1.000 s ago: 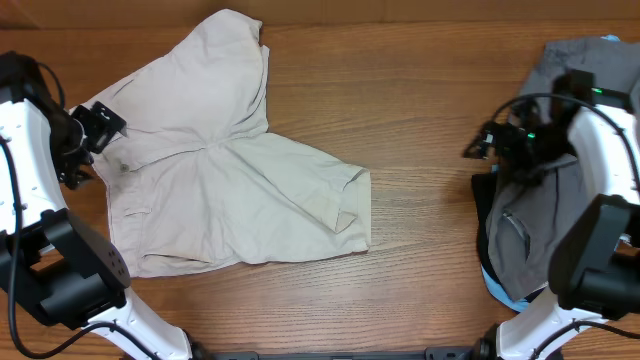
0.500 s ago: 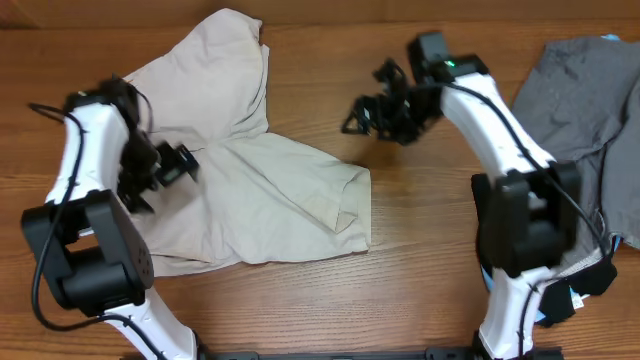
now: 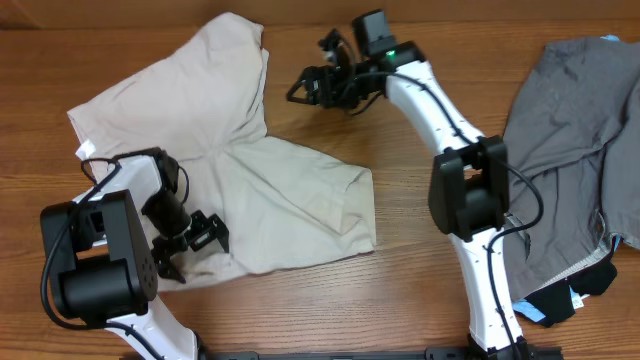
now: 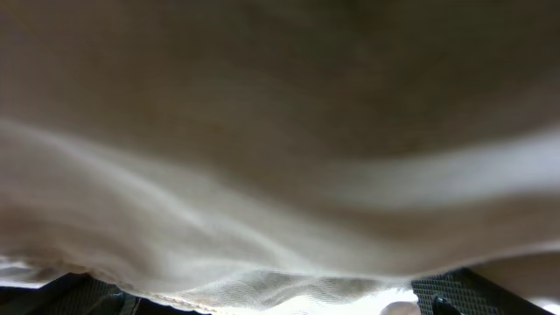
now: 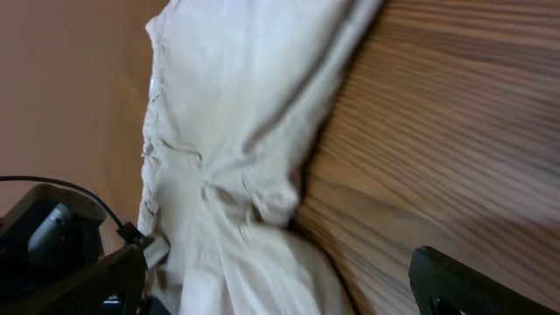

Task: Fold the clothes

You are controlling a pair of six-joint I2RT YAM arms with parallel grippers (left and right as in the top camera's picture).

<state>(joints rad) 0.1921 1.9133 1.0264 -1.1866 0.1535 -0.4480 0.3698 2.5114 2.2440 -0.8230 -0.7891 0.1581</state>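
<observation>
The beige shorts (image 3: 250, 180) lie spread on the left half of the wooden table, one leg toward the far edge and one toward the right, with a small white tag (image 3: 86, 152) at the left. My left gripper (image 3: 192, 240) is at the shorts' near-left edge. Its wrist view is filled with beige cloth (image 4: 280, 131), with the fingers wide apart at the bottom corners. My right gripper (image 3: 305, 88) is open and empty, just right of the far leg. The right wrist view shows that leg (image 5: 236, 114) ahead of the open jaws (image 5: 276, 289).
A pile of grey garments (image 3: 570, 150) lies at the right side of the table, with a black piece (image 3: 592, 283) and a blue piece (image 3: 528, 312) at its near end. Bare wood (image 3: 420, 260) lies between the shorts and the pile.
My right arm swung from the grey pile across to the shorts' far leg. My left arm moved from the table's left edge over the shorts to their near-left edge.
</observation>
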